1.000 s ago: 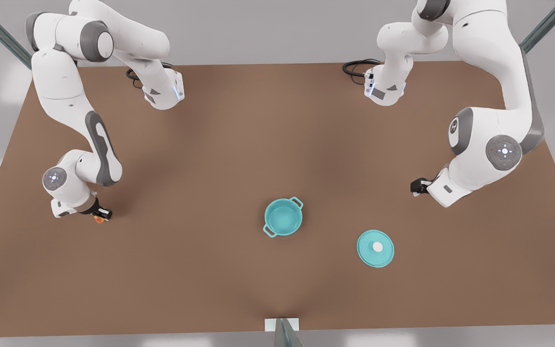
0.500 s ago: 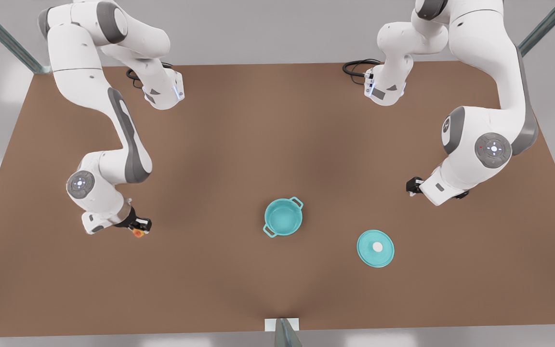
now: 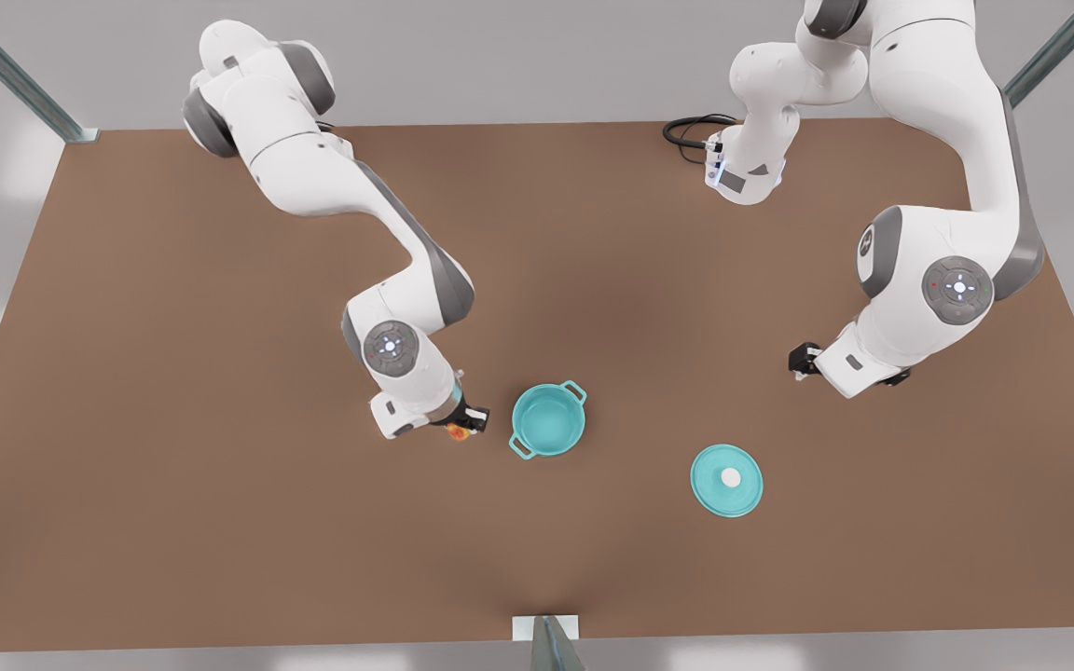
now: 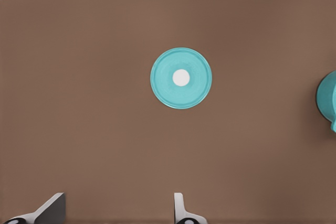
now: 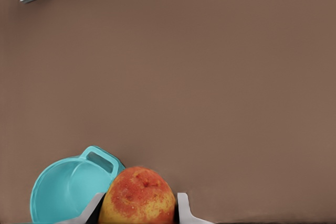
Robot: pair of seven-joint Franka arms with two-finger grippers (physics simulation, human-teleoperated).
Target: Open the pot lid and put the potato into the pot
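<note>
My right gripper (image 3: 461, 428) pinches potato (image 5: 137, 196) between fingers, just beside open pot (image 3: 548, 420), apart from its rim. My left gripper (image 3: 800, 360) spread, holds nothing, waits above table (image 3: 220, 522). Pot lid (image 3: 726, 480) lies flat near it, knob up.

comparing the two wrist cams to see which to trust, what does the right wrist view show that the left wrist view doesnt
Right wrist view alone: the potato clamped between the right gripper fingers, with the open pot just beside it.

Left wrist view alone: the pot lid lying flat on the table, knob up, and the open, empty left gripper.

Both: the brown table and part of the teal pot.
</note>
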